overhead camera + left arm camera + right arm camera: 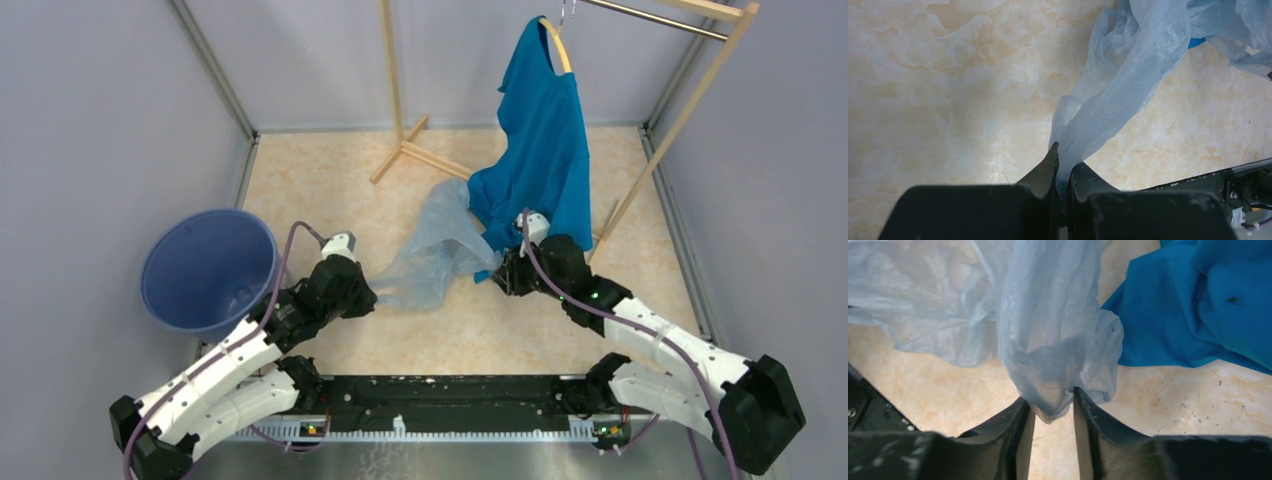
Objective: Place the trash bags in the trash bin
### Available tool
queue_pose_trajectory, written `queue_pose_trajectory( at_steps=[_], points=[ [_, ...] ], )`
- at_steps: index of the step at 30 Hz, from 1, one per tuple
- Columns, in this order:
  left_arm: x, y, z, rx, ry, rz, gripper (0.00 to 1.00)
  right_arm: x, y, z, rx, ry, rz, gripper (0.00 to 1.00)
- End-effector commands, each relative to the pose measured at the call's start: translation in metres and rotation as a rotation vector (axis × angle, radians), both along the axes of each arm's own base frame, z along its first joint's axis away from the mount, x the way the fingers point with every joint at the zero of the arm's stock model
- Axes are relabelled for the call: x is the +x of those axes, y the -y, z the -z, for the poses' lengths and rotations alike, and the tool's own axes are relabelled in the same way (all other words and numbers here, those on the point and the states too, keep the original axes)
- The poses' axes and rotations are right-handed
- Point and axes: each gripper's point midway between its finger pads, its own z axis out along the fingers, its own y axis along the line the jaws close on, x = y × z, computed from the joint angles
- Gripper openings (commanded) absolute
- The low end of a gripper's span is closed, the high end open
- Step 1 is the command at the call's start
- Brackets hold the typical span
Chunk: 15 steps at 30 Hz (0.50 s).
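Thin, translucent pale blue-grey plastic trash bag [437, 248] stretched crumpled across the marbled beige desk [500, 335] between both arms, outside the round blue plastic trash bin [215, 250] at far left. The left hand [1063, 167] was clamped on a twisted corner. The right hand [1053, 407] stood apart, with a fold of the bag hanging loose between its fingers beside a bright blue T-shirt [545, 150].

Left jaws pinched shut; right jaws parted.

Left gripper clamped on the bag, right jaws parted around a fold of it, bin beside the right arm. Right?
No: top view shows the trash bin beside the left arm. Rest holds: left gripper clamped on the trash bag, right gripper parted around a fold of it.
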Motion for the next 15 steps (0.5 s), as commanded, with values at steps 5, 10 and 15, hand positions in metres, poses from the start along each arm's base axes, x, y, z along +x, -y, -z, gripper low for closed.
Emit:
queue_pose_trajectory(
  at_steps=[5, 10, 15],
  points=[
    [0.003, -0.016, -0.002, 0.020, 0.031, -0.085, 0.04, 0.035, -0.008, 0.022, -0.044, 0.010, 0.085, 0.49],
    [0.004, -0.017, -0.004, 0.021, 0.038, -0.090, 0.00, 0.050, -0.006, 0.035, -0.097, 0.049, 0.107, 0.62],
    [0.004, -0.018, -0.006, 0.018, 0.044, -0.093, 0.00, 0.063, 0.008, 0.048, -0.177, 0.066, 0.183, 0.53]
  ],
)
